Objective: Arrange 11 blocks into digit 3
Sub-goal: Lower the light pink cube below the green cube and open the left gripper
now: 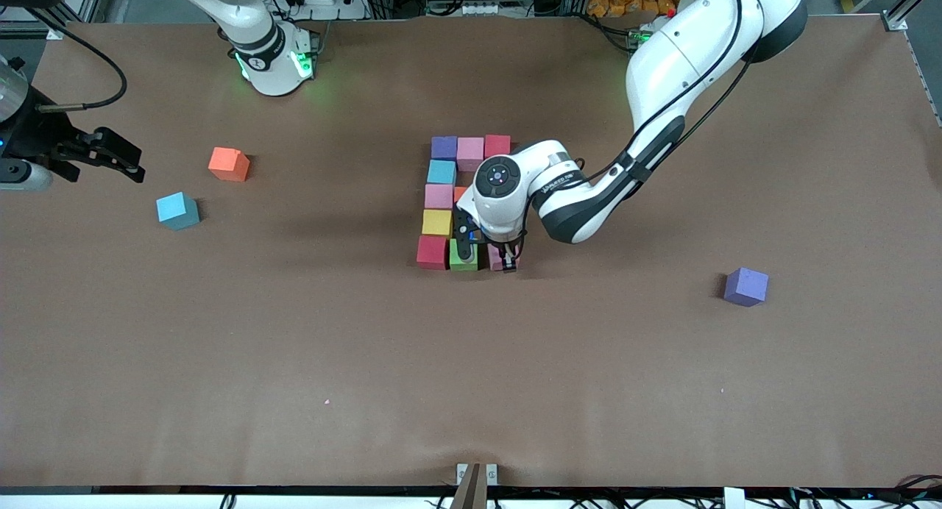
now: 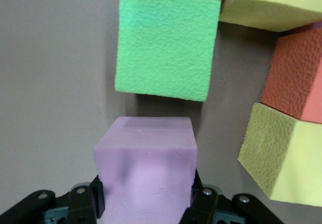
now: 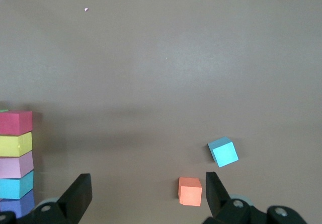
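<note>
The left gripper [image 1: 506, 261] is clamped on a pink block [image 2: 146, 168] at the table's [image 1: 294, 362] centre, just beside the green block [image 1: 463, 257] in the digit's row nearest the front camera. The right gripper [image 3: 146, 196] waits with jaws wide at the right arm's end, over bare table near loose orange [image 1: 229, 164] and blue [image 1: 177, 211] blocks.

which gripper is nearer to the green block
Left. The left gripper is shut on a pink block right beside the green block in the digit. The right gripper waits open at the right arm's end of the table, well away.
</note>
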